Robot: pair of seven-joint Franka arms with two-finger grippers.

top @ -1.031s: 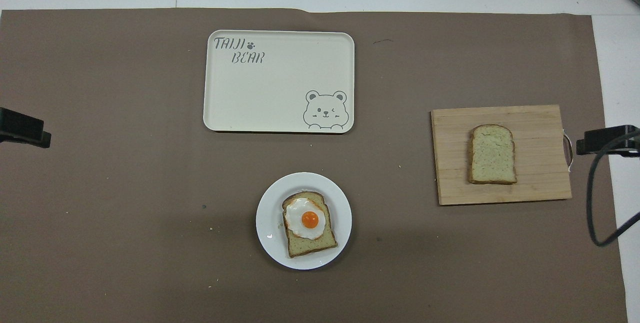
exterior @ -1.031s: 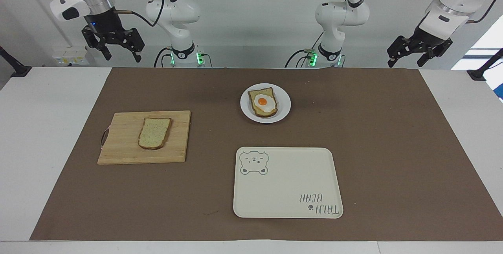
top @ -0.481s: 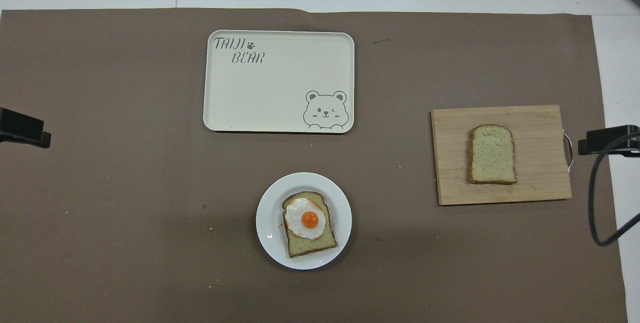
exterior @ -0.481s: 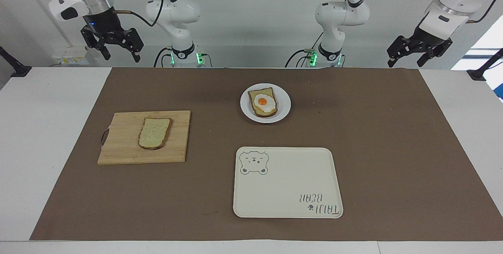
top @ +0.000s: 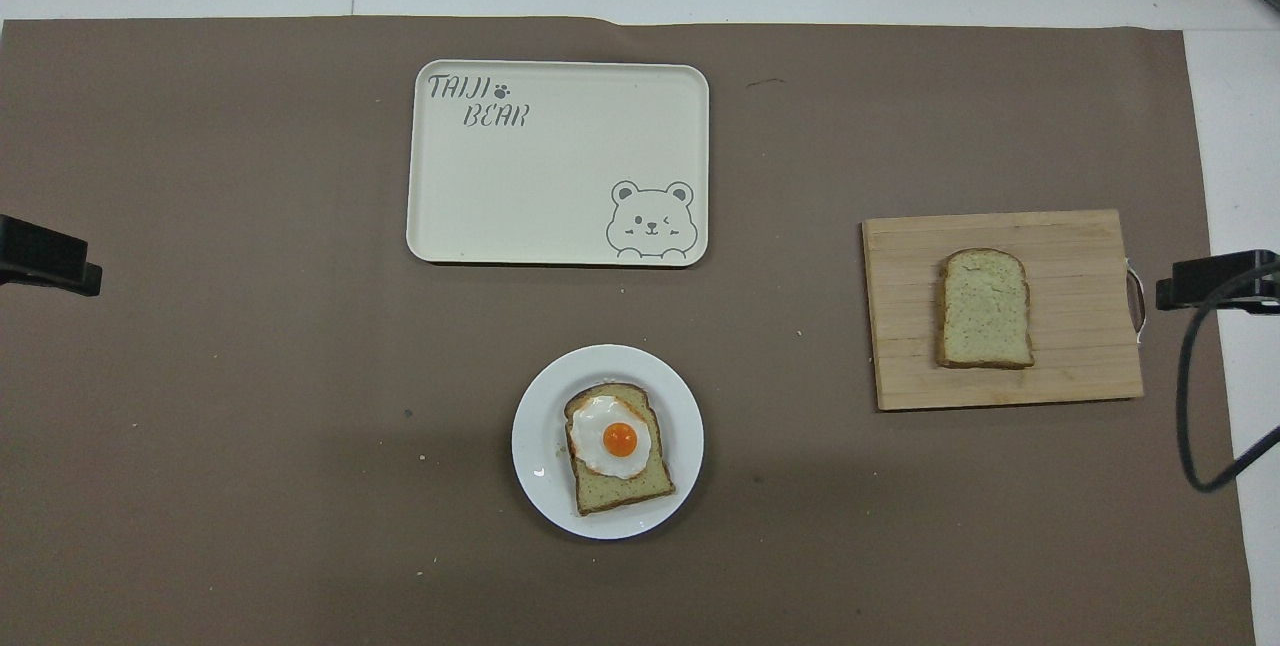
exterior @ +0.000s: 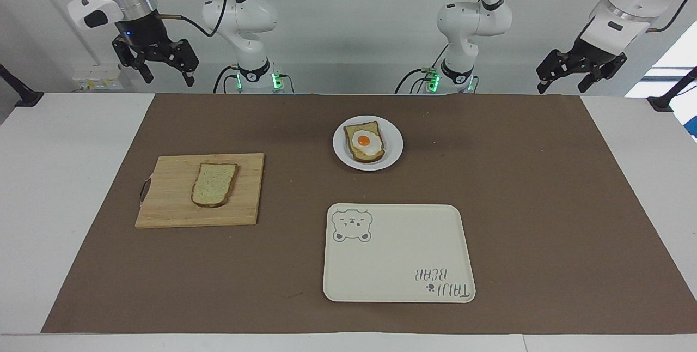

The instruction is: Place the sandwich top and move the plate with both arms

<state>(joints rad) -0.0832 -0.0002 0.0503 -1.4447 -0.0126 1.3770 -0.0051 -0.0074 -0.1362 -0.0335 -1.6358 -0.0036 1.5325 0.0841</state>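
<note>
The sandwich top (exterior: 214, 184) (top: 985, 308), a plain speckled slice, lies flat on a wooden cutting board (exterior: 169, 205) (top: 1080, 246) toward the right arm's end of the table. The small white plate (exterior: 395, 147) (top: 540, 446) sits mid-table, nearer to the robots, and carries a bread slice with a fried egg (exterior: 366, 142) (top: 615, 446). My right gripper (exterior: 167, 76) (top: 1210, 281) hangs open, high over the table's right end, holding nothing. My left gripper (exterior: 563, 86) (top: 50, 266) hangs open and empty at the other end, also raised.
A cream rectangular tray with a bear drawing (exterior: 397, 254) (top: 560, 186) lies farther from the robots than the plate. A brown mat (exterior: 517, 205) covers most of the white table. A black cable (top: 1190, 406) loops near the cutting board's handle end.
My right gripper has stayed where it was. The left gripper and everything on the table have stayed put.
</note>
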